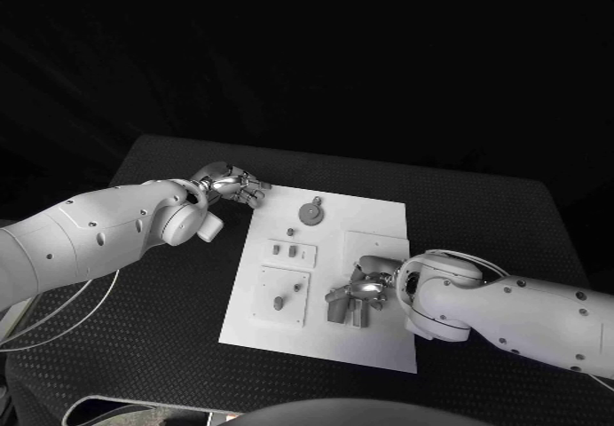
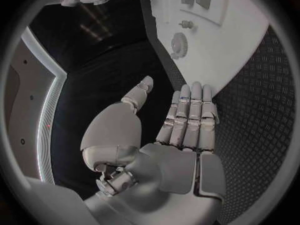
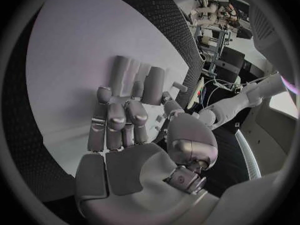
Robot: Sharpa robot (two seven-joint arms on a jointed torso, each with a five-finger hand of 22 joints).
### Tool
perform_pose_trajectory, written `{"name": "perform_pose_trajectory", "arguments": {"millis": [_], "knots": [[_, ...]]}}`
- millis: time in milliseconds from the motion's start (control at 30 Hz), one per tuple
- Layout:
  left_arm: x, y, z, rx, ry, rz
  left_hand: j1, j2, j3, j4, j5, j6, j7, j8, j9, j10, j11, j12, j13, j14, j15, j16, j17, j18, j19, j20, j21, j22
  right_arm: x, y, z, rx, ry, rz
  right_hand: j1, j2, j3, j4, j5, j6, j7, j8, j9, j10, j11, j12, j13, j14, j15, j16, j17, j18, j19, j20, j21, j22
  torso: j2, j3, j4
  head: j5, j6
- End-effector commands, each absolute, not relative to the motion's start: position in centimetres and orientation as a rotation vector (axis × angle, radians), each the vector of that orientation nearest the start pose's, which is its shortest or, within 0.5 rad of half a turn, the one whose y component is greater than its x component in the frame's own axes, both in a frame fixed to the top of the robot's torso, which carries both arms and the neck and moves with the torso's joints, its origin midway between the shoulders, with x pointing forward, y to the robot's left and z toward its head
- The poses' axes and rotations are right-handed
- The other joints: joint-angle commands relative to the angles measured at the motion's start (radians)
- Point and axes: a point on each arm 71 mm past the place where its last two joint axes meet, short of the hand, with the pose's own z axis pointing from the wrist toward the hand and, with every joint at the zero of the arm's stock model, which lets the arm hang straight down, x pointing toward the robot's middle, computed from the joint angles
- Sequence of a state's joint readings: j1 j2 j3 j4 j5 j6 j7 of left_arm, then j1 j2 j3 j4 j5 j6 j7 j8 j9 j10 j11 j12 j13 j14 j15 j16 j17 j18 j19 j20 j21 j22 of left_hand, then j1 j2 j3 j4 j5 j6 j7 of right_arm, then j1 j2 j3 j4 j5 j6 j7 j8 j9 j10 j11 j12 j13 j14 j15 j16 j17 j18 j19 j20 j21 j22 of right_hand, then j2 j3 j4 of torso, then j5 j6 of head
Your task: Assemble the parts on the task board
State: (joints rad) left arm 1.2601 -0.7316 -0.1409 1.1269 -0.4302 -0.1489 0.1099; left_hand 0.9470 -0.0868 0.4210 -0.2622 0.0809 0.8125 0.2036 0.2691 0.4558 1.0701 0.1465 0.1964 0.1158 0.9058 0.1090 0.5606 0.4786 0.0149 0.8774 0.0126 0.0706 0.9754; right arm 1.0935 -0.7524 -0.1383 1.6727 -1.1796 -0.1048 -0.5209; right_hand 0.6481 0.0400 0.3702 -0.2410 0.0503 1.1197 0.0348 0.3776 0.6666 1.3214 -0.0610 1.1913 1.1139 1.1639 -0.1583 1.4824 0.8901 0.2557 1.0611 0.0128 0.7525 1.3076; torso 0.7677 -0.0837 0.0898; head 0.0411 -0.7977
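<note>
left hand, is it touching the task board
Apart. In the left wrist view the left hand is open over the black table, with its fingertips just above the edge of the task board.

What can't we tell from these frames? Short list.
- Head view: right hand covers the task board beneath it; any part there is hidden.
- Right wrist view: fingers curl toward the board; contact or grasp cannot be told.
- Head view: small parts too small to identify.
- Head view: left hand partly hidden by its wrist; left wrist view shows it holding nothing.
</note>
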Motion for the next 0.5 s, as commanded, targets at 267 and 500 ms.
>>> {"name": "perform_pose_trajectory", "arguments": {"millis": [267,500], "knots": [[54.7,26.7,-21.8,-0.787,1.823,-1.029,-0.006,-0.002,-0.002,0.003,-0.003,-0.009,0.001,-0.004,-0.002,-0.01,0.001,-0.002,0.0,-0.008,0.003,-0.008,0.003,0.005,-0.008,-0.001,-0.001,-0.001,39.5,-13.7,-28.7,0.287,2.355,0.693,0.069,0.031,0.064,-0.054,0.003,-0.016,0.018,-0.109,-0.005,-0.016,0.002,-0.017,-0.012,-0.009,0.0,-0.006,-0.001,0.006,-0.009,0.006,-0.003,0.019,0.0,-0.0008,-0.0001,0.001,0.0],[54.6,26.7,-21.8,-0.785,1.833,-1.026,-0.005,-0.003,-0.002,0.001,-0.004,-0.011,0.002,-0.005,-0.002,-0.013,0.002,-0.003,-0.001,-0.009,0.004,-0.01,0.004,0.005,-0.009,0.0,-0.001,-0.001,39.9,-14.1,-28.3,0.278,2.334,0.701,0.095,0.032,0.064,-0.054,0.003,-0.017,0.019,-0.111,-0.004,-0.019,0.003,-0.022,-0.016,-0.01,0.001,-0.006,-0.001,0.006,-0.012,0.008,-0.003,0.02,0.0,-0.0009,-0.0003,0.0,0.0]]}}
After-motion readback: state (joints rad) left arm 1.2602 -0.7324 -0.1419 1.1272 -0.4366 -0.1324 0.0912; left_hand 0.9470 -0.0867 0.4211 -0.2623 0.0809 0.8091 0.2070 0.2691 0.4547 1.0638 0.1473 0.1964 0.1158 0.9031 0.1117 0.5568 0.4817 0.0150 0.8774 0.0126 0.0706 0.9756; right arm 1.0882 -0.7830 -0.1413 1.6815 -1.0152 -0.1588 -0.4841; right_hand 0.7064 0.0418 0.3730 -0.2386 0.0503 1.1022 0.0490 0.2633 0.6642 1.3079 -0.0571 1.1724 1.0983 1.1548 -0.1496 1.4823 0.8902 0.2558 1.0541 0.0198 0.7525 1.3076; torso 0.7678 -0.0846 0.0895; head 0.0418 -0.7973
